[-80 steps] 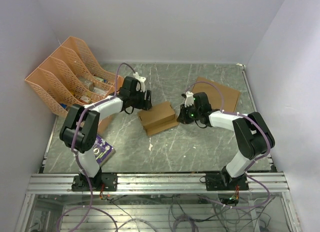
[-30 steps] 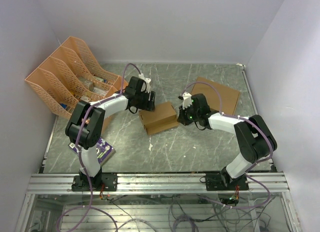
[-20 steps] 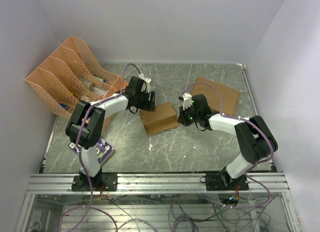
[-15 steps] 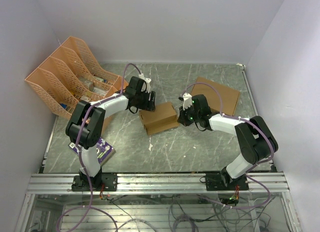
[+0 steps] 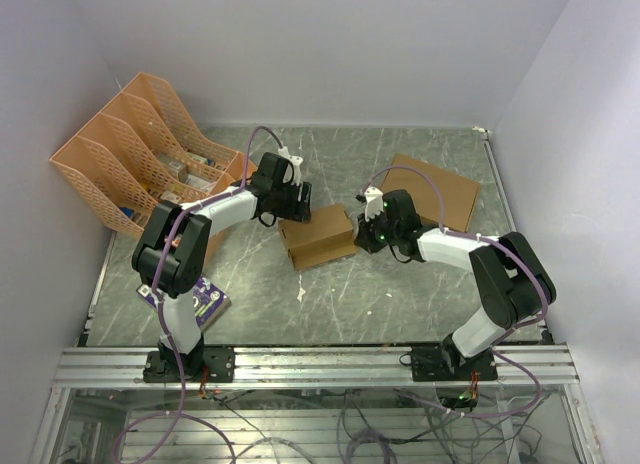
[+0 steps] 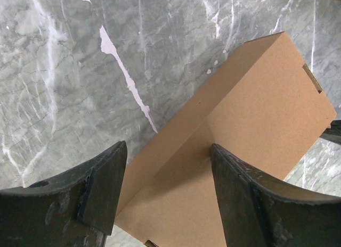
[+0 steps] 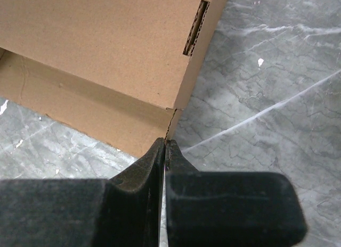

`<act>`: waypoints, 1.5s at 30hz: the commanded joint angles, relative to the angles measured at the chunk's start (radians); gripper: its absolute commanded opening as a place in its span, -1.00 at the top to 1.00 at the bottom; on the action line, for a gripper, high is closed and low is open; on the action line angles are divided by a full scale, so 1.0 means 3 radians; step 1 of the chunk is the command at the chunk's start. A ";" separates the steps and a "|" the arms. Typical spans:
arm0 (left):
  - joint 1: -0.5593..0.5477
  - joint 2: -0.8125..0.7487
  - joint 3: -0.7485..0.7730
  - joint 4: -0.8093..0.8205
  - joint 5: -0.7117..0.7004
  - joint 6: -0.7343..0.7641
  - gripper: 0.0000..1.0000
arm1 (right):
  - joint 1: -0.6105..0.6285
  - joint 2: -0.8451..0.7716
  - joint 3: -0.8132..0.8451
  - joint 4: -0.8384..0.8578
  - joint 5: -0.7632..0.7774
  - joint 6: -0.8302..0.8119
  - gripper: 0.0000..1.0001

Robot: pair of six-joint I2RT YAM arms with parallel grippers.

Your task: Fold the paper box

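Since the earlier frame both my arms have closed in on the paper box [image 5: 318,236], which lies mid-frame on the marble table [image 5: 400,294], a narrow shape that looks mostly formed. My left gripper [image 5: 290,206] hangs over its upper-left end, jaws spread wide astride the top and, as far as I can see, gripping nothing. My right gripper [image 5: 366,231] is pinched closed on the thin cardboard edge at the box's right-end corner. I judge I'm bracing it to press the end home.
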 commanded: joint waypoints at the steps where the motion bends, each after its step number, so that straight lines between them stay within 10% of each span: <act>1: -0.0050 0.0214 -0.0002 -0.0268 -0.0099 0.0070 -0.48 | 0.0098 -0.0055 0.0030 -0.0038 -0.0028 -0.0057 1.00; 45: -0.0101 0.0293 0.0060 -0.0335 0.0016 0.0173 -0.47 | 0.0121 0.0178 0.0519 -0.0273 0.0184 0.0022 1.00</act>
